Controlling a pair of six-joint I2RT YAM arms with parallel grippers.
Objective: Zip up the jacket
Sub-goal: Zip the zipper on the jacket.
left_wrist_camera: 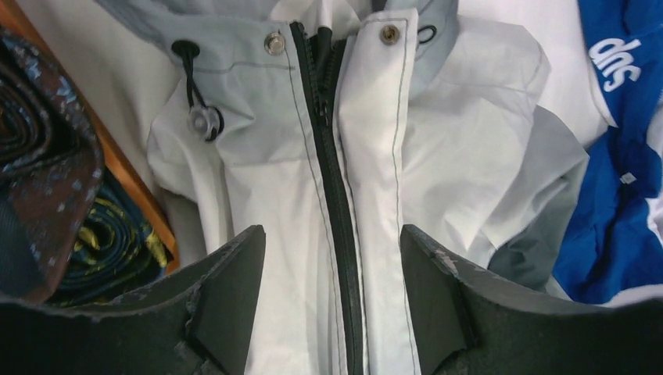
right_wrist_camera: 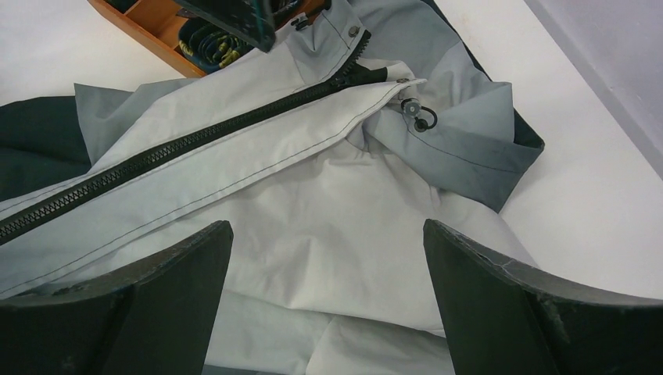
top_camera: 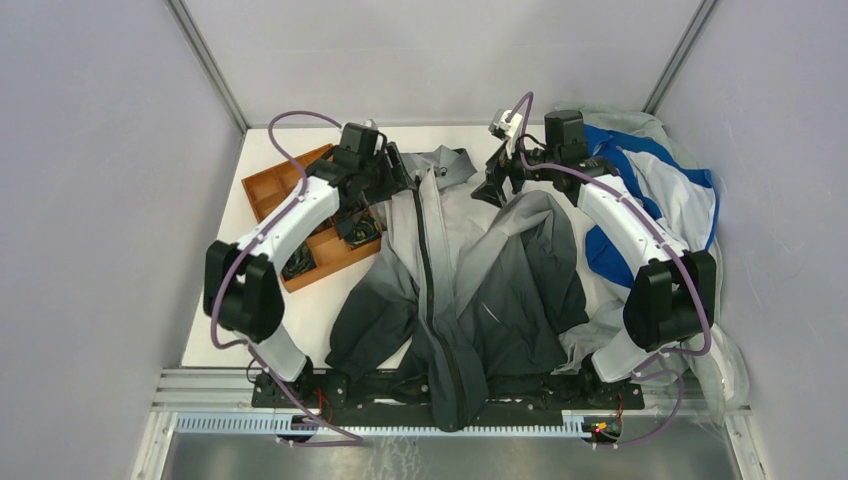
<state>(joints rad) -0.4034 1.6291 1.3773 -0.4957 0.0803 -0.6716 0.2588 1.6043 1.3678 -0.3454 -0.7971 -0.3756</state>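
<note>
Two claws, both released. The left claw (left_wrist_camera: 332, 244) stands spread astride the dark, toothed zipper (left_wrist_camera: 337, 183) below the collar. The right claw (right_wrist_camera: 328, 234) hangs wide over smooth, pale, creased fabric. The jacket (top_camera: 470, 290) lies front-up on the white table (top_camera: 300, 320), grey shading to charcoal, hem overhanging the near edge.

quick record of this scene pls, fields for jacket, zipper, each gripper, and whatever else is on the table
jacket: spread front up, light end far, dark hem near the arm bases
zipper: teeth look closed up to the slider near the collar, parted above it
left gripper: open, straddling the zipper near its top, holding nothing
right gripper: open, above the light chest fabric, holding nothing
wooden tray: left of the jacket, rolled ties inside
blue-and-white garment: right of the jacket
</note>
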